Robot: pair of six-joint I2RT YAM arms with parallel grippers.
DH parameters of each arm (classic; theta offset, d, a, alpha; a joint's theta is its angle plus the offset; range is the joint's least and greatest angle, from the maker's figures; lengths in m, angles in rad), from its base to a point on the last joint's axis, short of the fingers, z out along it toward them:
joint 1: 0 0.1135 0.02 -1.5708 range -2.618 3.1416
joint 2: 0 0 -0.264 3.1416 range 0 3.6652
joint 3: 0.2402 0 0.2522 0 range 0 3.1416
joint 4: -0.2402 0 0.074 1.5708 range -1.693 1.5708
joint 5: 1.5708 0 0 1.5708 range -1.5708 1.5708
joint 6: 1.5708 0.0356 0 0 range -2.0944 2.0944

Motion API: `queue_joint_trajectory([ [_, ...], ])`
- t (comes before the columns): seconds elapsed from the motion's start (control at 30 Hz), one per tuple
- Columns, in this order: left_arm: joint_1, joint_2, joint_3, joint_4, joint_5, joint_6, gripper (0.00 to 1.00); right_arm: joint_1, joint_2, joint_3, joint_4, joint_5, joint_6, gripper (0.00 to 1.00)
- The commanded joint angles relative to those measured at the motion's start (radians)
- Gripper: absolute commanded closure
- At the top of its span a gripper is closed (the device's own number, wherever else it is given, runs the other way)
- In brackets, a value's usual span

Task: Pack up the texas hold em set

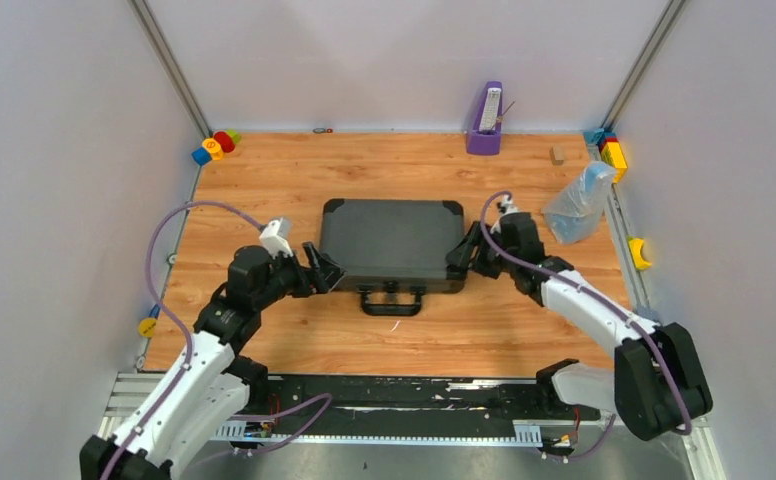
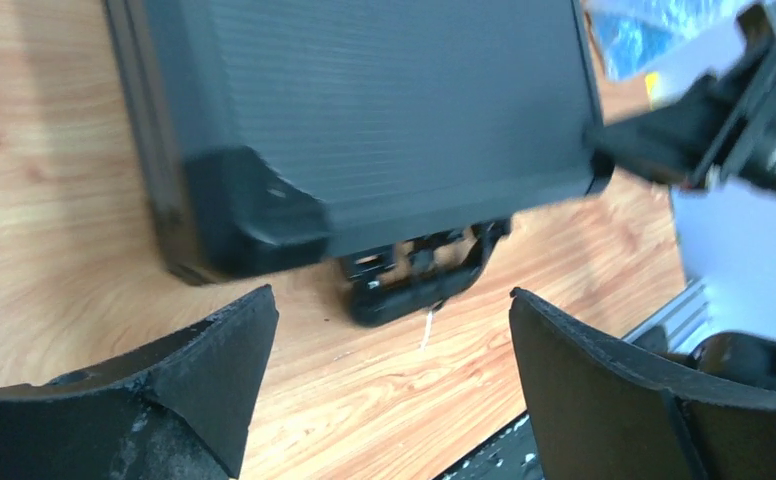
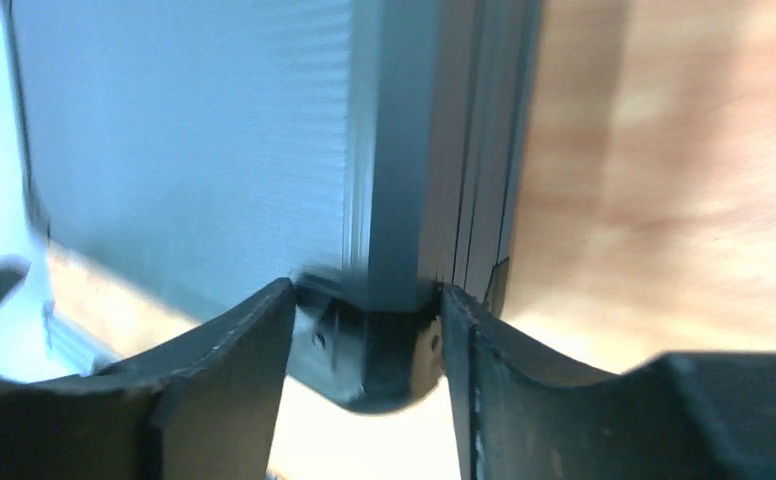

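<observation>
Top: shut briefcase at centre of table, handle twd arms, left gripper at near-left corner, right gripper at near-right corner, L wrist: jaws spread wide, nothing held, briefcase just beyond, R wrist: fingers open around briefcase corner.

**Robot lab test cell**

Plain white panel walls box in three sides, framed by bare aluminium posts. Wood-grain bench inside. Two robot arms sit on a black slotted rail at the near edge, with purple cables looping loose. Odd props line the edges: toy blocks, metronome.
</observation>
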Motion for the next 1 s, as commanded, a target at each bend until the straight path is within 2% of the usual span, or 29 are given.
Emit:
queue_joint_trajectory([
  [0.0,0.143,-0.105,-0.066,-0.071,0.168,-0.107,0.11,0.198,-0.102,-0.080,-0.086,-0.065,0.113,0.48],
  [0.1,0.153,-0.158,-0.077,-0.134,0.180,-0.140,0.22,0.200,-0.184,-0.090,-0.100,-0.011,0.109,0.55],
  [0.27,0.153,-0.221,-0.043,-0.294,0.137,-0.147,0.36,0.211,-0.152,-0.018,-0.157,-0.044,0.025,0.54],
  [0.33,0.153,-0.242,-0.042,-0.340,0.114,-0.168,0.45,0.220,-0.128,0.030,-0.192,-0.041,-0.032,0.51],
  [0.43,0.151,-0.251,-0.072,-0.350,0.138,-0.218,0.52,0.222,-0.116,0.111,-0.235,0.016,-0.094,0.42],
  [0.5,0.138,-0.252,-0.111,-0.329,0.144,-0.245,0.55,0.223,-0.102,0.196,-0.266,0.081,-0.131,0.33],
  [0.53,0.132,-0.252,-0.138,-0.321,0.126,-0.258,0.59,0.223,-0.091,0.228,-0.273,0.117,-0.144,0.24],
  [0.57,0.117,-0.250,-0.150,-0.305,0.114,-0.263,0.60,0.223,-0.075,0.261,-0.273,0.147,-0.158,0.10],
  [0.6,0.110,-0.247,-0.173,-0.293,0.090,-0.274,0.63,0.221,-0.050,0.293,-0.260,0.157,-0.173,0.01],
  [0.73,0.097,-0.201,-0.235,-0.149,0.053,-0.305,0.69,0.218,0.130,0.475,-0.257,0.100,-0.268,0.00],
  [0.83,0.100,-0.111,-0.275,0.040,0.038,-0.325,0.75,0.211,0.281,0.598,-0.258,0.070,-0.305,0.00],
  [0.97,0.173,0.137,-0.307,0.277,0.121,-0.303,0.89,0.211,0.512,0.750,-0.264,-0.044,-0.353,0.00],
])
